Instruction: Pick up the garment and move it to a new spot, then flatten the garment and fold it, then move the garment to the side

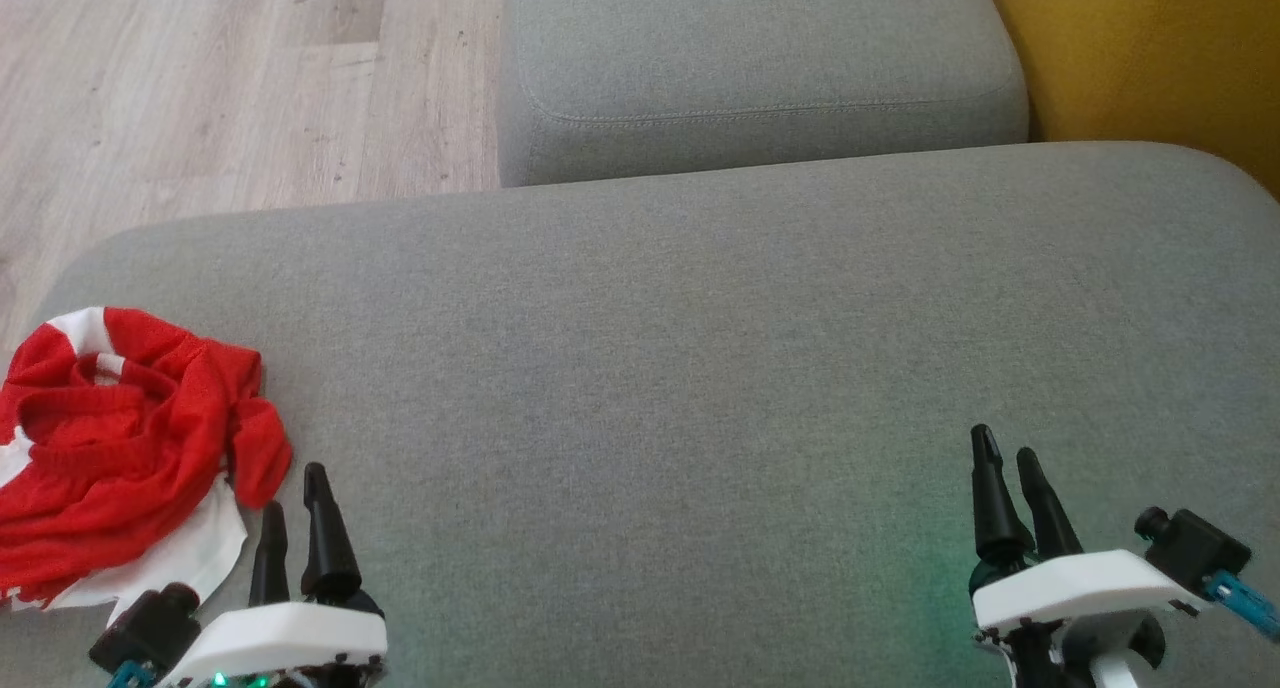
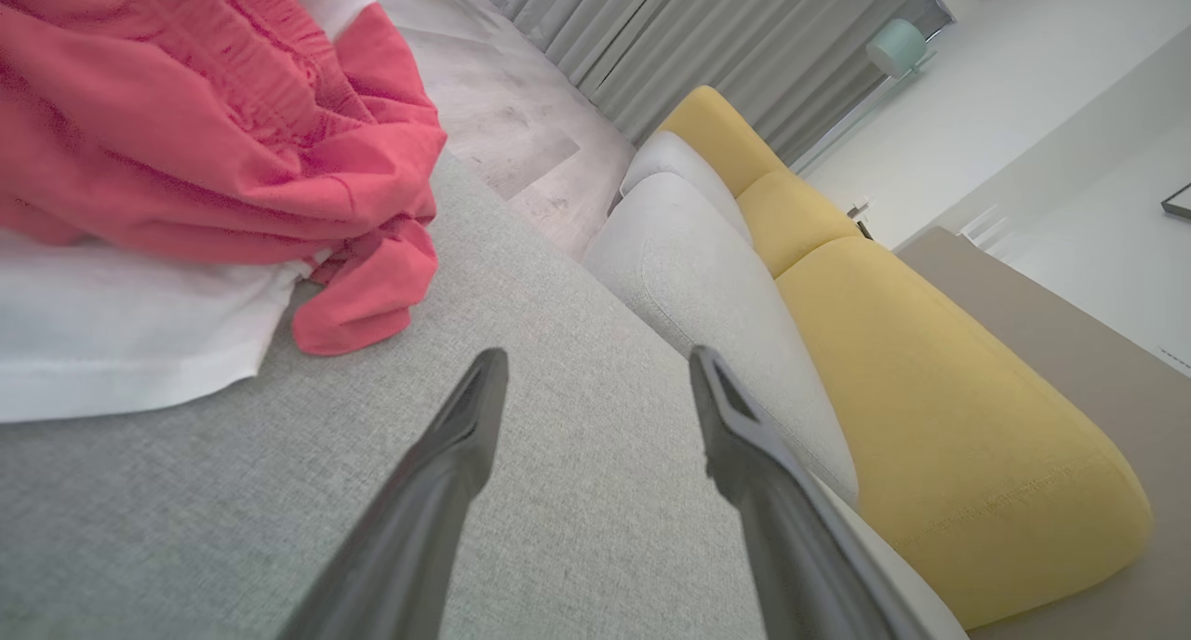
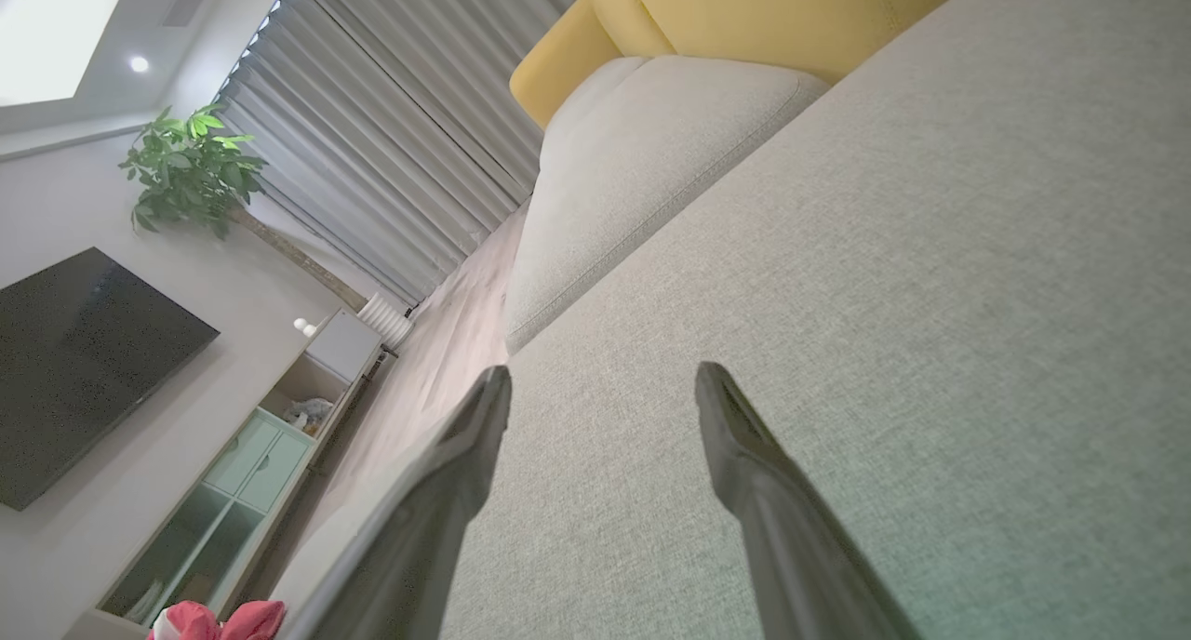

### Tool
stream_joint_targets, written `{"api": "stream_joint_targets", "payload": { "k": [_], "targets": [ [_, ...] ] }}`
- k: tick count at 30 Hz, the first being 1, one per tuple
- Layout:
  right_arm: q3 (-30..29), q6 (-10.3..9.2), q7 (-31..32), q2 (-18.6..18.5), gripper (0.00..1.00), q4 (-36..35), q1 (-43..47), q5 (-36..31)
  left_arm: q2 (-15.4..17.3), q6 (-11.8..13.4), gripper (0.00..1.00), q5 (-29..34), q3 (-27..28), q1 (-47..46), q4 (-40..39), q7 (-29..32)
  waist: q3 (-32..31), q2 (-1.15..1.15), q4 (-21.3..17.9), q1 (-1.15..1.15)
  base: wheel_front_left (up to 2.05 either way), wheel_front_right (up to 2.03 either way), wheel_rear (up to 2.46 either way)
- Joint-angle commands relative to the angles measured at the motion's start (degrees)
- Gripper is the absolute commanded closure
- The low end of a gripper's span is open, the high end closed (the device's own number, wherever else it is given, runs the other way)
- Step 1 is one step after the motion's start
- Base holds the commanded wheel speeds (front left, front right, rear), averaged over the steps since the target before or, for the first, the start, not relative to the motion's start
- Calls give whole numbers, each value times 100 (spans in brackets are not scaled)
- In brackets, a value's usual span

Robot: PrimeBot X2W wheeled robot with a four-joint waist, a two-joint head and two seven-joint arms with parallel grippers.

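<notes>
Red garment [image 1: 120, 438] just beside left hand [image 1: 293, 488]

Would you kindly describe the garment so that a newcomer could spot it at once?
Start at the wide grey sofa cushion in front of the robot. At its left end, beside the left gripper, lies a crumpled garment. Its bright red cloth with white panels stands out against the grey fabric.

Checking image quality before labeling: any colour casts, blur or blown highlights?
Head view: green glow on the grey cushion beside the right gripper. Left wrist view: red garment looks washed pink, left gripper soft up close. Right wrist view: ceiling blown out.
</notes>
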Motion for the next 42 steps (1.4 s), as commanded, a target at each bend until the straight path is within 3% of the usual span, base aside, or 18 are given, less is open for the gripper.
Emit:
{"api": "stream_joint_targets", "payload": {
  "k": [1, 42],
  "targets": [
    [116, 27, -84, -57, 0, -227, -320, -215, 59, 24, 0, 200, 76, -162, -241, -78, -3, 0, -2, 0, 0, 0, 0],
    [575, 42, -760, -79, 0, -452, -426, -2985, 78, 420, 0, 2877, -312, -122, -555, -750, -162, 0, -21, 0, 0, 0, 0]
  ]
}}
